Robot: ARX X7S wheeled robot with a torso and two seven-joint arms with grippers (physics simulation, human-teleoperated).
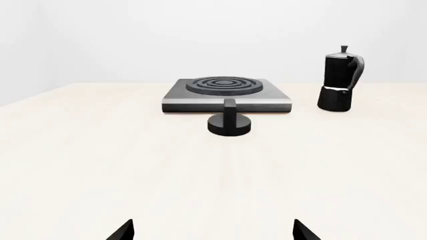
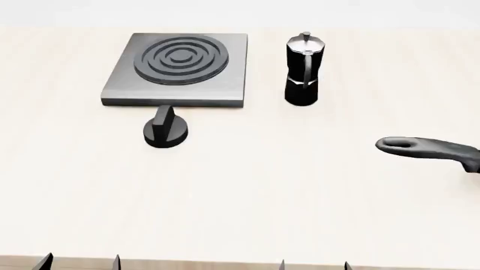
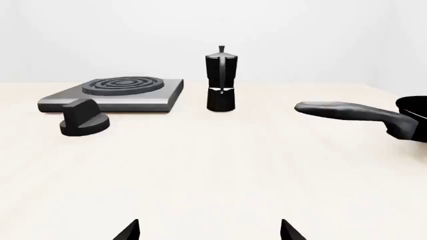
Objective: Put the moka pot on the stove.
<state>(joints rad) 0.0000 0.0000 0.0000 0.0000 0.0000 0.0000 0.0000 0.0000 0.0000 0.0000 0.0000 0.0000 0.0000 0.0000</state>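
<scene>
The black moka pot [image 2: 303, 70] with a silver lid stands upright on the table, just right of the stove [image 2: 225, 62], a flat grey plate with concentric burner rings. Both also show in the left wrist view, pot [image 1: 339, 80] and stove [image 1: 227, 95], and in the right wrist view, pot [image 3: 221, 80] and stove [image 3: 113, 95]. My left gripper [image 2: 80, 263] and right gripper [image 2: 313, 265] are open and empty at the table's near edge, far from the pot. Only their fingertips show: left [image 1: 212, 231], right [image 3: 209, 231].
A round black dial knob [image 2: 165, 130] lies in front of the stove. A long black pan handle [image 2: 428, 149] reaches in from the right edge, with the pan rim [image 3: 415, 107] mostly out of view. The table [image 2: 248, 197] is pale wood.
</scene>
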